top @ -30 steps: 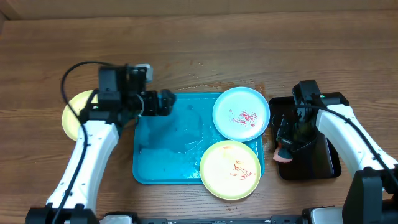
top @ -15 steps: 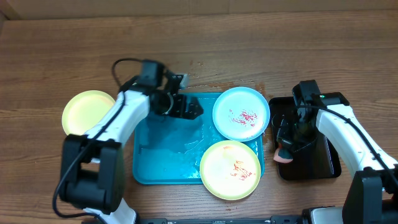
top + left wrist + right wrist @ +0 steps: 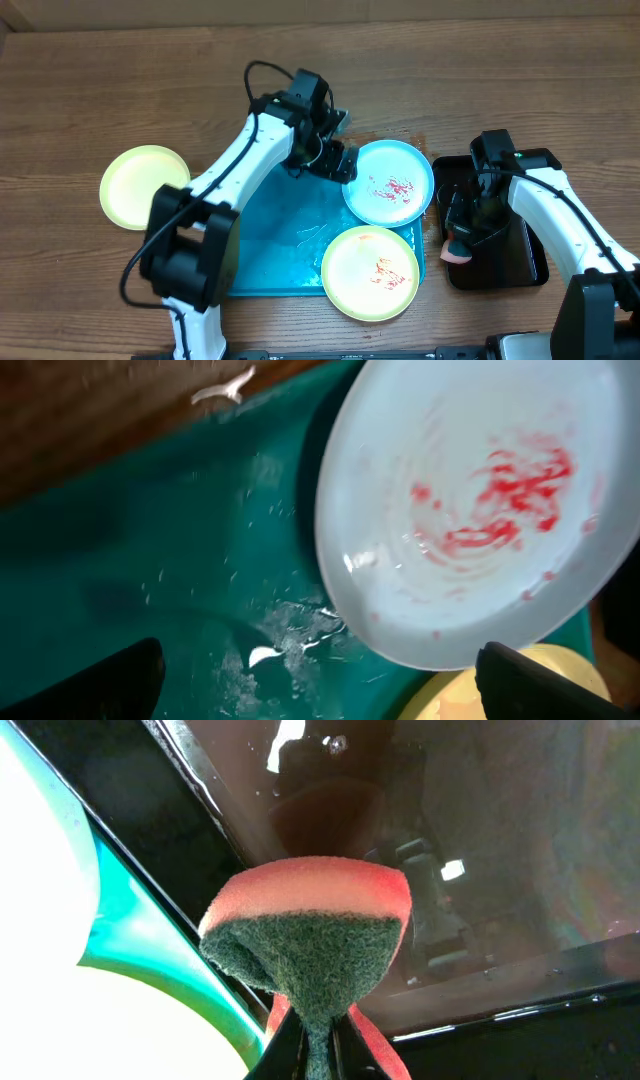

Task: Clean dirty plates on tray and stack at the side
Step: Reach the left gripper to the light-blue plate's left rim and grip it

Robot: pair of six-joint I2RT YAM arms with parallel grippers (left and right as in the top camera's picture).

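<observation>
L claw point(image 3: 334, 160), spread wide, hangs at the sauce-smeared blue plate point(image 3: 388, 183) on the teal tray point(image 3: 268, 232), prob. to grip it, while R claw point(image 3: 318, 1045) clamps a sponge point(image 3: 310, 950), ready to scrub.

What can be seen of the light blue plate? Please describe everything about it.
The light blue plate is round and shallow with a raised rim, and looks like smooth plastic. Red sauce smears and wet streaks dirty its centre. It lies face up at the upper right corner of the tray in the overhead view, overhanging the tray rim. Its lower edge meets the yellow-green plate on the tray; overlap is unclear. The open left gripper is beside its left rim; contact cannot be seen.
</observation>
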